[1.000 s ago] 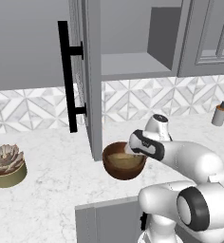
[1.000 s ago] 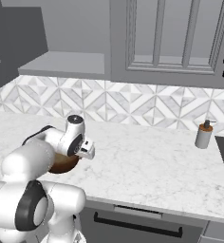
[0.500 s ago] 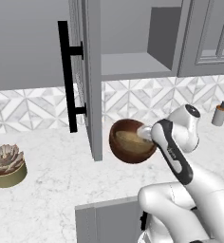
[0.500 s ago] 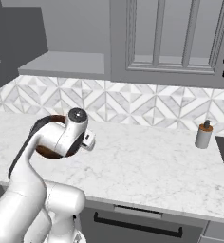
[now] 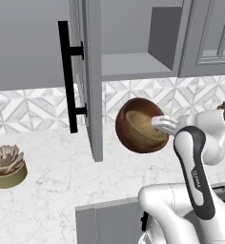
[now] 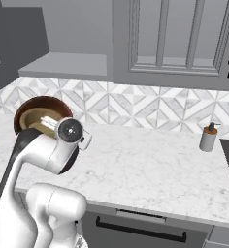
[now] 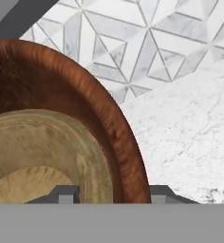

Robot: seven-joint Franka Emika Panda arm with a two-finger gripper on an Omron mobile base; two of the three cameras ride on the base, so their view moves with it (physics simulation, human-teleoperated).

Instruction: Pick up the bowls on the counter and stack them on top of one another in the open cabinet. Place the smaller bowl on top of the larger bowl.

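My gripper [image 5: 158, 125] is shut on the rim of the larger bowl [image 5: 126, 139], a glossy reddish-brown bowl held in the air and tipped on its side, its mouth toward the arm. The smaller bowl [image 5: 140, 125], light tan, sits nested inside it. In the right base view the larger bowl [image 6: 31, 104] hangs above the counter [image 6: 150, 164] with my gripper [image 6: 48, 123] at its rim. The hand view shows the larger bowl's rim [image 7: 128, 156] between my fingertips, gripper [image 7: 113, 193], with the smaller bowl [image 7: 42, 142] inside. The open cabinet's shelf [image 5: 133, 66] lies above and behind.
The cabinet door [image 5: 88, 71] stands open to the left with its black bar handle [image 5: 66, 76]. An olive-yellow succulent pot [image 5: 7, 167] sits at the counter's left. A soap bottle [image 6: 208, 137] stands near the sink edge on the right.
The larger bowl, with the smaller bowl in it, has gone from resting on the counter to being lifted and tipped on its side. The arm has risen with it.
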